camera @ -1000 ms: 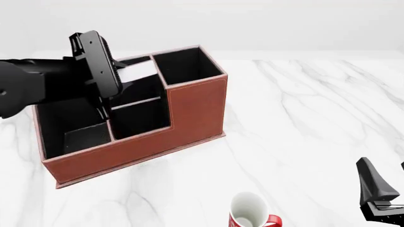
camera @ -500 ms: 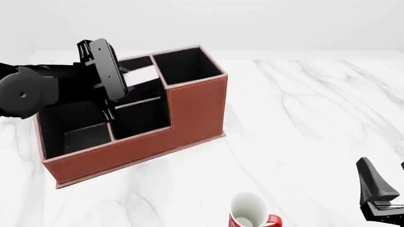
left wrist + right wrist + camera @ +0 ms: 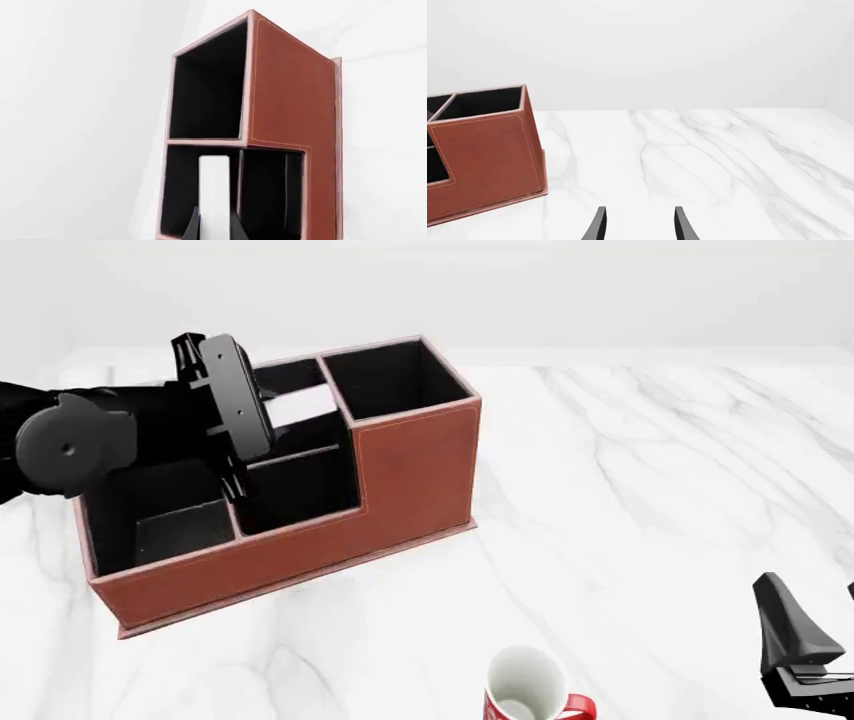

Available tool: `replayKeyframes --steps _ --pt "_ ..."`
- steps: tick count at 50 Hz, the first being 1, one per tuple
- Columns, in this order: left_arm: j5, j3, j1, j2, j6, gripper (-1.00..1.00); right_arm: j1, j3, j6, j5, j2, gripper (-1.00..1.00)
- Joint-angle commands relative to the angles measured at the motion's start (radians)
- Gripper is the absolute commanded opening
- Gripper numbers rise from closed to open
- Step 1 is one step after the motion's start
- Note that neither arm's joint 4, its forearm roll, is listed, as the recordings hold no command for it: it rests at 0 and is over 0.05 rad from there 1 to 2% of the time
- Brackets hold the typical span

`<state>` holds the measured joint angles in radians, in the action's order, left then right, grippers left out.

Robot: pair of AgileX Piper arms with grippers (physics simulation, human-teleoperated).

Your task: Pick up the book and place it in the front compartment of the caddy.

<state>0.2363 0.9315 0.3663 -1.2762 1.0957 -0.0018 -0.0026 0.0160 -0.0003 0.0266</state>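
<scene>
Book point(image 3: 214, 192) | clamped between left end effector point(image 3: 214, 225) fingers | over caddy point(image 3: 400, 480)

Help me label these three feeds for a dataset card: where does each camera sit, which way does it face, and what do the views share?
Front view: fixed above and behind the arms, facing forward and down; shows the left arm over the caddy, the right pincer low at right, and a mug.
Left wrist view: behind the left pincer, looking into the caddy's pockets; its fingers hold the book.
Right wrist view: behind the right pincer, open, looking across the marble table.
Shared: all three show the caddy.
</scene>
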Motion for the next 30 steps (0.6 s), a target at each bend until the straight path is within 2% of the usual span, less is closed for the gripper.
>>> replayKeyframes --steps 1,30 --pt "-0.065 -0.002 -0.002 0.024 0.049 -1.0 0.0 0.0 -0.002 0.0 -0.003 1.0" --pt "-0.147 -0.019 -0.004 -0.021 0.086 -1.0 0.0 0.0 -0.002 -0.001 -0.003 1.0"
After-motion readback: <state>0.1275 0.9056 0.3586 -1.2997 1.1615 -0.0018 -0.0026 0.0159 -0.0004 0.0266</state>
